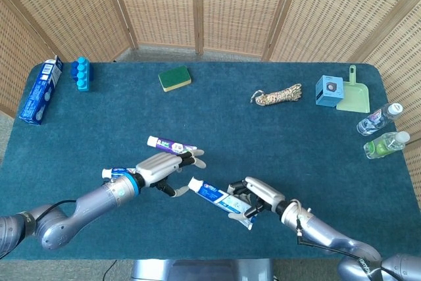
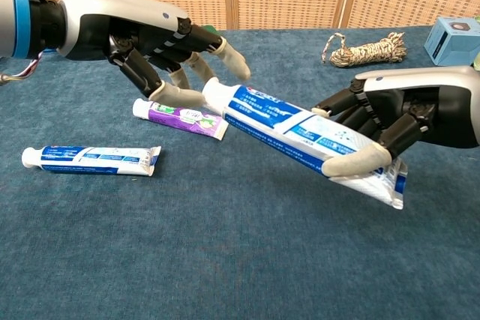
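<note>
R hand point(image 2: 397, 121) grasps the big blue-white toothpaste tube point(image 2: 300, 136), fingers wrapped round its crimped half, thumb over its near face; tube is off the table, tilted, cap end aimed at the L hand point(image 2: 150, 35). L hand's fingers are spread and hold nothing, w/ the thumb tip point(image 2: 176, 95) touching or just beside the cap; can't tell which. Under L fingers, on the table: purple toothpaste tube point(image 2: 180, 117), lying flat. Beyond the L palm side, nearer the arm: blue toothpaste tube point(image 2: 90, 160), also flat, apart from the purple one. Head view shows same: R hand point(image 1: 256, 195) w/ tube point(image 1: 217, 196), L hand point(image 1: 161, 166) open next to its cap.
</note>
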Action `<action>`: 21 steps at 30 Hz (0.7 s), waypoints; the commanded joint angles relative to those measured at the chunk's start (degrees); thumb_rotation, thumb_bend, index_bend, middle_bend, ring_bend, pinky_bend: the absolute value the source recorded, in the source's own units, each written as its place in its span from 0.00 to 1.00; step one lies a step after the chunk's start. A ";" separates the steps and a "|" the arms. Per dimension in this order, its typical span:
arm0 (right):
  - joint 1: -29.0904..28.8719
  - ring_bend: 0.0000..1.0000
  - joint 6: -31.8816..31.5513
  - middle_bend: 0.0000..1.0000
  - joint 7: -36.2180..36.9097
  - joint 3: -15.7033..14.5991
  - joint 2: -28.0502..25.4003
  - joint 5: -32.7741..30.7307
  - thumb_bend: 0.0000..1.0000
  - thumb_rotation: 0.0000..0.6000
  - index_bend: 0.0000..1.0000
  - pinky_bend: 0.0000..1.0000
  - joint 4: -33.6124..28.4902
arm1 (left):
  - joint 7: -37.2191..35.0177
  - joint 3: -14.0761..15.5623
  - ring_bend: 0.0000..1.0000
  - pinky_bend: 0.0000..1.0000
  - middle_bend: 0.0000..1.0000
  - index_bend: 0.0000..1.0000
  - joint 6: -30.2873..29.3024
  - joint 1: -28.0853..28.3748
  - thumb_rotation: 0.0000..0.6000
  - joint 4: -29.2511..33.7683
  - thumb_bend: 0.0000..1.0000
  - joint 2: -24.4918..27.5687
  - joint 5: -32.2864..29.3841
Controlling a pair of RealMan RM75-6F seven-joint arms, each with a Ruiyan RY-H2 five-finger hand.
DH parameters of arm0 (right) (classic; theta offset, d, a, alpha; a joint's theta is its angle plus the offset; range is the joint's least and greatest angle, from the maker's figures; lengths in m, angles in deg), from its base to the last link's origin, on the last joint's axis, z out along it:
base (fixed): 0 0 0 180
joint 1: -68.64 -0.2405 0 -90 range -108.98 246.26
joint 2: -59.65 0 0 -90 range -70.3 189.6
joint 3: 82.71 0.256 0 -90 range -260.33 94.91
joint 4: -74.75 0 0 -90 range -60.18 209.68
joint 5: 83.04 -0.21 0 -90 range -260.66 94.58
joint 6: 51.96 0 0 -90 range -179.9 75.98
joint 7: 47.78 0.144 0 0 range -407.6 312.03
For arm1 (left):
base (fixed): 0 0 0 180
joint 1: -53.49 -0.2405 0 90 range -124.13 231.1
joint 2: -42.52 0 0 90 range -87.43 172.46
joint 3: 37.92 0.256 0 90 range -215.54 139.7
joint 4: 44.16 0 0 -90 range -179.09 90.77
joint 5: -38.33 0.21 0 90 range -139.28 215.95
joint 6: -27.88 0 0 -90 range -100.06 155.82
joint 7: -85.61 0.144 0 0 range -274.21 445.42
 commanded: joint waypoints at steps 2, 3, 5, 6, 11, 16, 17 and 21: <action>-0.16 0.77 0.07 0.78 0.28 -0.09 0.34 0.28 0.48 1.00 0.92 0.66 0.19 | -2.24 -0.47 0.18 0.34 0.05 0.19 0.73 -0.41 0.89 0.05 0.39 -0.01 1.51; -0.21 0.77 0.06 0.78 0.45 -0.06 0.46 0.32 0.48 1.00 0.92 0.66 0.22 | -2.80 -0.52 0.18 0.34 0.05 0.20 0.96 -0.47 0.90 0.00 0.39 -0.03 1.91; -0.35 0.77 0.12 0.78 0.68 -0.02 0.58 0.45 0.48 1.00 0.92 0.66 0.29 | -3.27 -0.51 0.17 0.34 0.05 0.21 1.09 -0.51 0.89 -0.20 0.39 -0.24 2.62; -0.44 0.77 0.15 0.78 0.69 -0.03 0.61 0.51 0.48 1.00 0.92 0.66 0.39 | -3.64 -0.52 0.18 0.34 0.05 0.22 1.12 -0.57 0.89 -0.23 0.39 -0.36 2.97; -0.43 0.77 -0.05 0.78 1.20 0.00 0.49 0.37 0.48 1.00 0.91 0.66 0.60 | -4.38 -0.45 0.18 0.35 0.06 0.26 0.76 -0.83 0.89 -0.33 0.39 -0.43 4.24; -0.28 0.77 -0.36 0.78 1.96 -0.12 0.36 0.60 0.48 1.00 0.91 0.66 0.81 | -4.69 -0.21 0.18 0.35 0.06 0.27 0.10 -1.10 0.90 -0.33 0.39 -0.20 4.61; -0.27 0.77 -0.40 0.78 2.10 -0.15 0.37 0.66 0.48 1.00 0.91 0.66 0.88 | -4.68 -0.15 0.18 0.35 0.06 0.27 -0.05 -1.15 0.90 -0.32 0.39 -0.16 4.65; -0.19 0.77 -0.53 0.78 2.80 -0.29 0.47 0.86 0.48 1.00 0.91 0.66 1.33 | -4.67 0.11 0.18 0.36 0.07 0.28 -0.41 -1.28 0.93 -0.23 0.39 0.12 4.66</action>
